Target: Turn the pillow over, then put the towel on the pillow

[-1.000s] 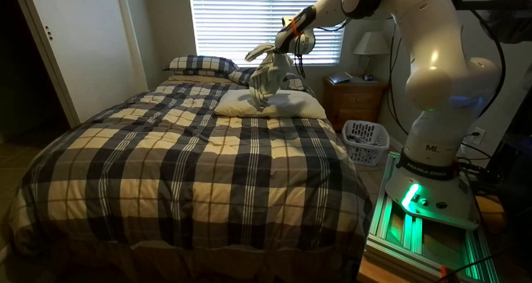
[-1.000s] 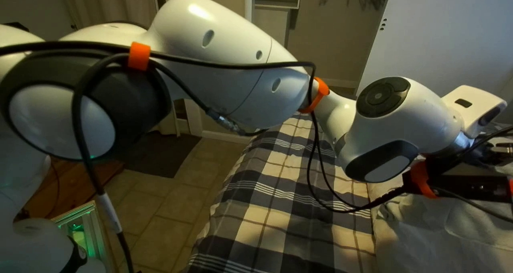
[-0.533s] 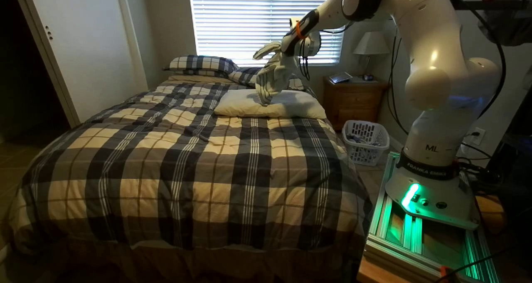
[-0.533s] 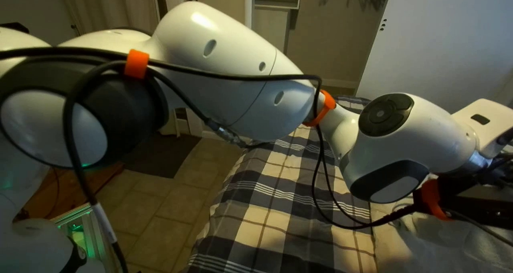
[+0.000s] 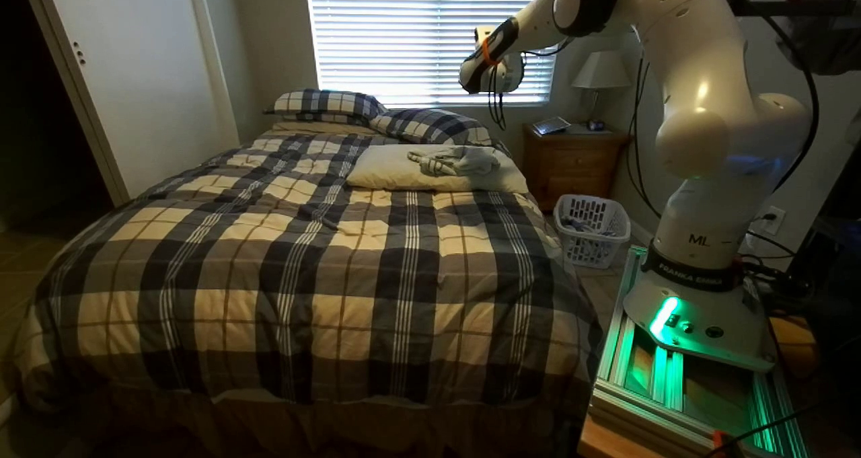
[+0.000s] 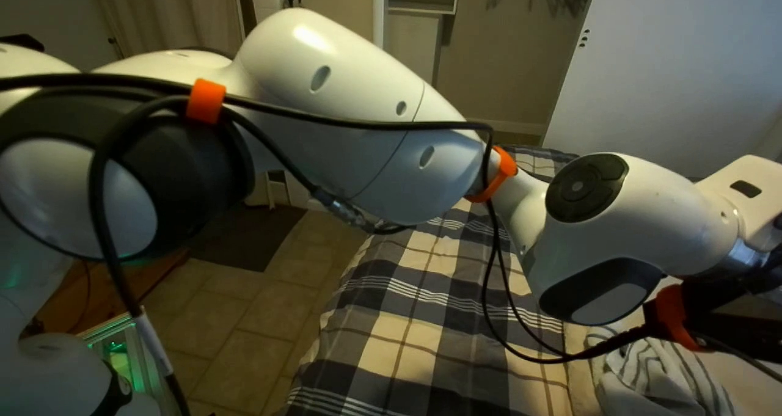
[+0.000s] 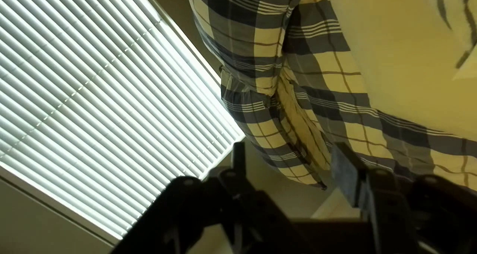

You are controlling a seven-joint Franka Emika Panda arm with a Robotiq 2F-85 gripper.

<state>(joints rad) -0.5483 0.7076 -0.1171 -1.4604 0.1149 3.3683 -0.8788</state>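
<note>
A white pillow [image 5: 377, 169] lies flat on the plaid bed, and the grey-white striped towel [image 5: 461, 162] rests crumpled on top of it. The towel [image 6: 657, 373] also shows below the wrist in an exterior view, partly cut off by the frame edge. In the wrist view the pillow [image 7: 395, 60] fills the upper right, with a bit of the towel [image 7: 454, 4] at the corner. My gripper [image 7: 292, 168] stands open above the bed, its fingers apart and nothing between them. Its fingertips cannot be made out in the exterior views.
Plaid pillows [image 5: 434, 126] sit at the head of the bed [image 5: 323, 263], beneath the window blinds [image 5: 403, 34]. Beside the bed stand a wooden nightstand [image 5: 578, 162] with a lamp [image 5: 601, 71] and a white laundry basket [image 5: 585, 251].
The towel hung from my gripper before; now it has been let go and has dropped onto the white pillow. The arm has shifted slightly to the right in an exterior view.
</note>
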